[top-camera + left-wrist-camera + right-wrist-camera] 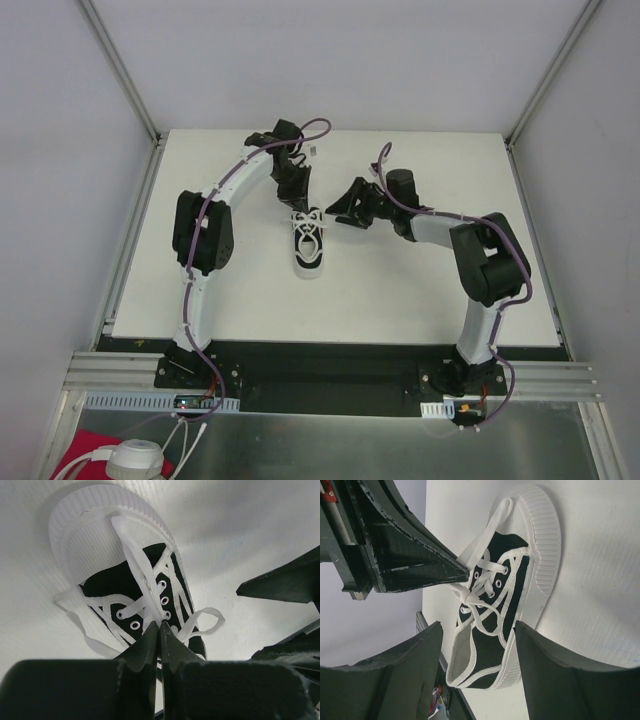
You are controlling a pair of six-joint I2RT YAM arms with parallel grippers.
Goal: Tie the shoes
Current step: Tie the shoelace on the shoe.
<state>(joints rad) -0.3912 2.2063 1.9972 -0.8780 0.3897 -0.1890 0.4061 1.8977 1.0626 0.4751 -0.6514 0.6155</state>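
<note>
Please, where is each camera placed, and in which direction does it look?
Top external: above and behind the bases, looking down on the table; both arms show, either side of the sneaker.
Left wrist: on the left arm, looking along the left pincer, shut on the laces, towards the toe.
Right wrist: on the right arm, looking between the fingers of the open right pincer at the sneaker.
Shared: both wrist views show the sneaker and the other arm's pincer.
</note>
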